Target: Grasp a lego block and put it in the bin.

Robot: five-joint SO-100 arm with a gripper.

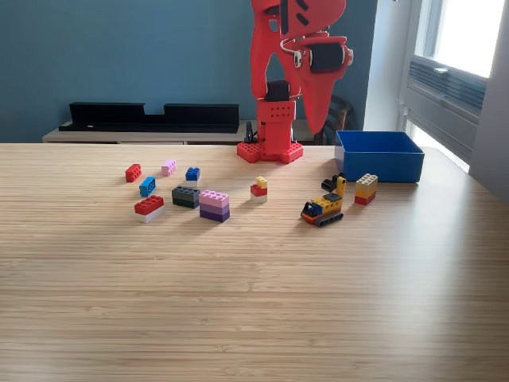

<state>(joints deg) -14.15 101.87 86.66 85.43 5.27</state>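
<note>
**Operator:** Report arm position and the state of the fingers.

**Inspector:** The red arm stood folded upright on its base at the far edge of the wooden surface. The fingers hung above the surface, pointing down. Whether they were spread or pressed together could not be told from the exterior view. Nothing was seen held in them.

**Operator:** Report bin location.

**Inspector:** The blue bin sat on the surface at the exterior view's right, just beside the base.

**Operator:** Report block locations.

**Inspector:** A yellow-and-red block lay near the bin's front wall, beside a small yellow lego vehicle. At the exterior view's left lay a red block, a blue block, a pink-and-purple stack and a dark grey block, all well apart from the bin.
</note>
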